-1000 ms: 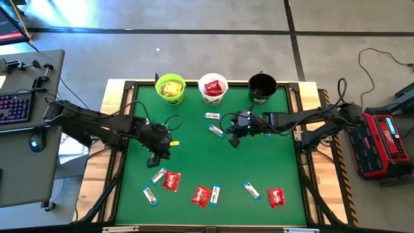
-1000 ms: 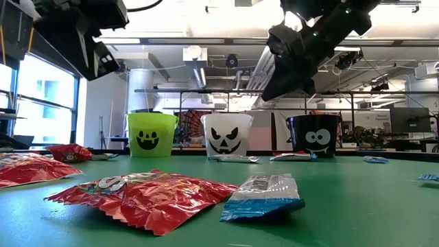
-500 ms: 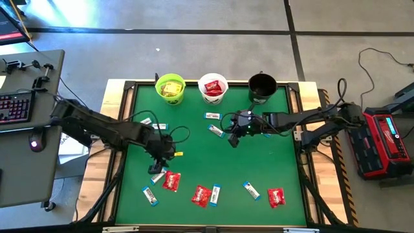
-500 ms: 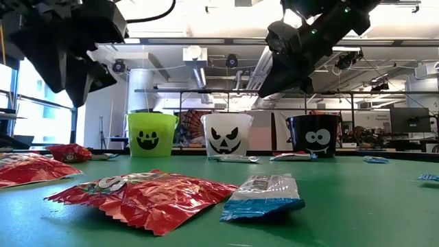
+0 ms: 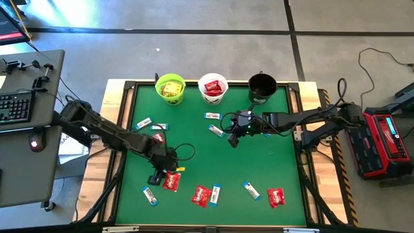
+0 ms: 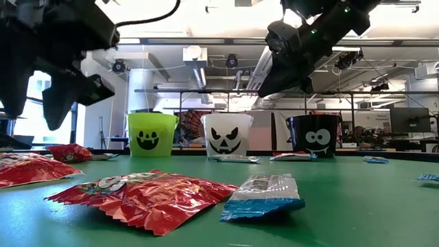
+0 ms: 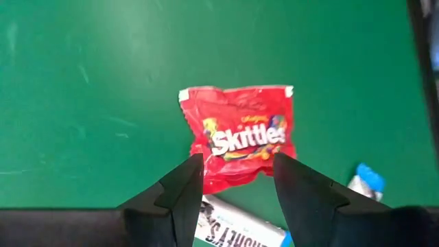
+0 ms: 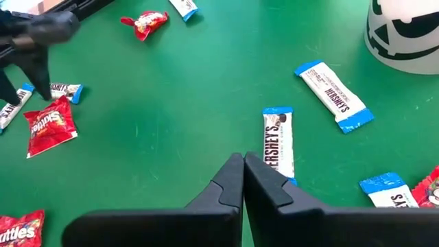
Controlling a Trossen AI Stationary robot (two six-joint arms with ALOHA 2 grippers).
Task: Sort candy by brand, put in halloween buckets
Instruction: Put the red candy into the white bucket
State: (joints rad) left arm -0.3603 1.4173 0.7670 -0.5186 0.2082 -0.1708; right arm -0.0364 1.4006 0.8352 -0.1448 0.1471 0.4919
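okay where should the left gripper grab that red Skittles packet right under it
Come straight down on the red Skittles packet with the open left gripper and pinch across its puffed middle. It lies flat on the mat, so its edges give little purchase.

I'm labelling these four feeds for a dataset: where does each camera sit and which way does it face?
High view: overhead, straight down on the green table; both arms show.
Low view: table height, facing the buckets: green, white, black.
Left wrist view: on the left arm, open left gripper above a red Skittles packet.
Right wrist view: on the right arm, shut right gripper near a Hershey's bar.
Shared: the white bucket shows in the low and right wrist views.
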